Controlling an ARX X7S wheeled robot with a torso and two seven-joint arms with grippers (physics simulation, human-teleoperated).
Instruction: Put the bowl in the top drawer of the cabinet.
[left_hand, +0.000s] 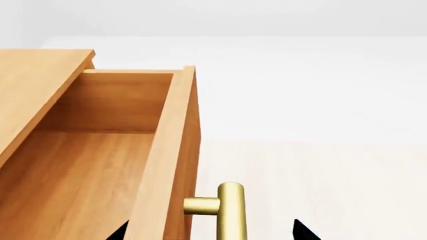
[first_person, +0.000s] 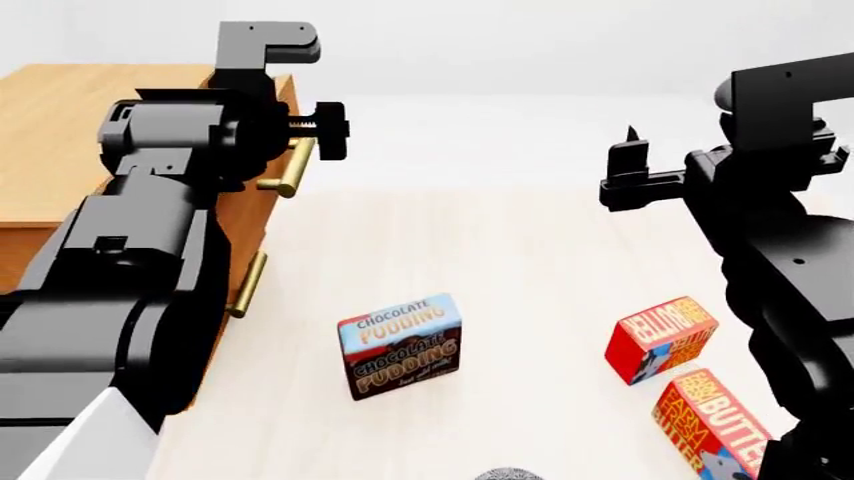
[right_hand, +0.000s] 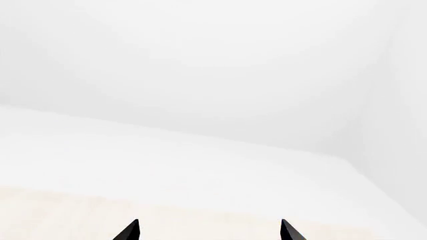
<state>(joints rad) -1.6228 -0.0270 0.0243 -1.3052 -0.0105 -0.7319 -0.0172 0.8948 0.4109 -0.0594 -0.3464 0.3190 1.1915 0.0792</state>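
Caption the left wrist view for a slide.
Top drawer pulled open and empty, left tool open around its brass handle.

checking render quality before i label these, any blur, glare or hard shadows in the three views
Left wrist view: sharp, the top drawer evenly lit with a darker inner wall, a soft sheen on its brass handle. Head view: crisp, flat light, only faint shadow under the pudding box. Right wrist view: nearly all washed-out white, little contrast, no blur to judge.

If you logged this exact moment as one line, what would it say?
top drawer: open, empty | left gripper: open around brass handle | right gripper: open, empty, raised | bowl: at near table edge, untouched
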